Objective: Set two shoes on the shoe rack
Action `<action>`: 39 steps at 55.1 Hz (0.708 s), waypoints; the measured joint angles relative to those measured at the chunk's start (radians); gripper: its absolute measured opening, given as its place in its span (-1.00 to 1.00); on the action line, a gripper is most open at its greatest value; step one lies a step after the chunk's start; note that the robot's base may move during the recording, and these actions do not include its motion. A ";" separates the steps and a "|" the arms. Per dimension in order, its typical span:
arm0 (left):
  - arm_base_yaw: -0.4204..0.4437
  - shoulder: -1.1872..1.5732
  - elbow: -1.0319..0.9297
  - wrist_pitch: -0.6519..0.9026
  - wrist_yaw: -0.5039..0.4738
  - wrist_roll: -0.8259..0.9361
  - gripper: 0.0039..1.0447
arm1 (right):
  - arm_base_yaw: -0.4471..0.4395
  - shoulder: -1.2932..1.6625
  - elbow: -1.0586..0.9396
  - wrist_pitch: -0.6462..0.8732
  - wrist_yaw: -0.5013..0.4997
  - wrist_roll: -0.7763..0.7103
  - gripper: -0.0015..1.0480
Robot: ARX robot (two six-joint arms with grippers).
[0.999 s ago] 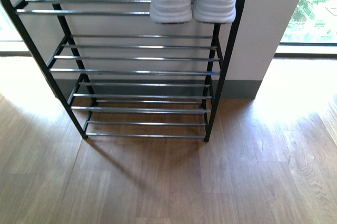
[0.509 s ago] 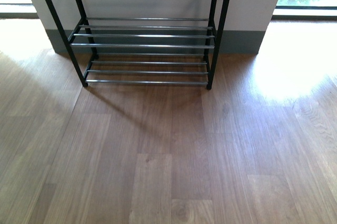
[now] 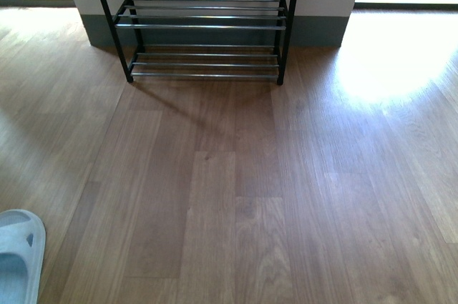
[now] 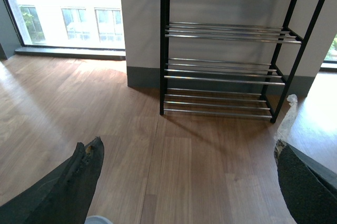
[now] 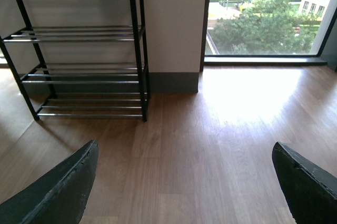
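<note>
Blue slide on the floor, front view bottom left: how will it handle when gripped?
The slide looks like moulded rubber, so it is probably light and a bit flexible. Its smooth surface may slip. It seems to lie flat on the floor, so a push would likely slide it, not tip it.

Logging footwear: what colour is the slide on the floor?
Pale blue; the slide shows best in front view.
</note>
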 joint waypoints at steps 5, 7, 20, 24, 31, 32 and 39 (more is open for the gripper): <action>0.000 0.000 0.000 0.000 0.000 0.000 0.83 | 0.000 0.000 0.000 0.000 0.000 0.000 0.82; 0.000 0.000 0.000 0.000 0.000 0.000 0.83 | 0.000 0.000 0.000 0.000 0.000 0.000 0.82; 0.000 0.000 0.000 0.000 0.001 0.000 0.83 | 0.000 0.000 0.000 0.000 0.002 0.000 0.82; 0.000 0.000 0.000 0.000 0.000 0.000 0.83 | 0.000 0.000 0.000 0.000 0.001 0.000 0.82; 0.000 0.000 0.000 0.000 0.000 0.000 0.83 | 0.000 0.000 0.000 0.000 0.001 0.000 0.82; 0.000 0.000 0.000 0.000 0.000 0.000 0.83 | 0.000 0.000 0.000 0.000 0.001 0.000 0.82; 0.000 0.000 0.000 0.000 0.001 0.000 0.83 | 0.000 0.000 0.000 0.000 0.001 0.000 0.82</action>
